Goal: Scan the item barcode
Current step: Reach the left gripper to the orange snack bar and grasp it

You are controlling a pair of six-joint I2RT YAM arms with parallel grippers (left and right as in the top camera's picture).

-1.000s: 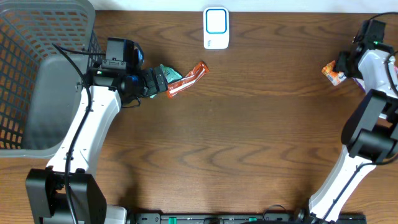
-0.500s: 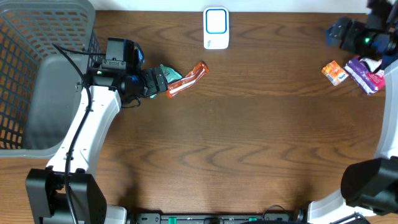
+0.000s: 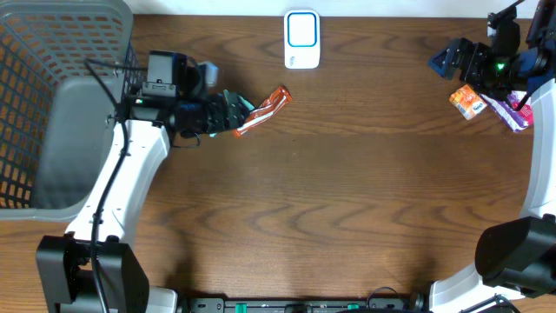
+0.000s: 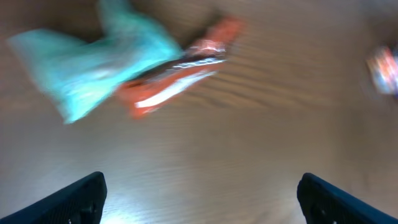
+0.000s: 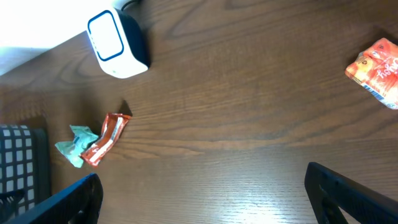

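- Left gripper [image 3: 228,113]: fingers wide apart, empty, well above the table, short of red wrapper [image 3: 263,110].
- Wrapper flat on table [image 3: 347,200], below-left of scanner [image 3: 301,39].
- Teal packet [image 4: 93,68] touching wrapper, partly hidden under gripper from overhead, blurred in left wrist view.
- Right gripper [image 3: 447,61]: fingers apart, empty, near orange carton [image 3: 466,102], cropped in right wrist view.
- Purple packet [image 3: 512,111] partly behind arm.

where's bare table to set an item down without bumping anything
Bare: the middle and front of the table, below the scanner; also the strip between scanner and orange box. Crowded: around the red wrapper and teal packet near the basket, and the far right corner with the box and purple packet.
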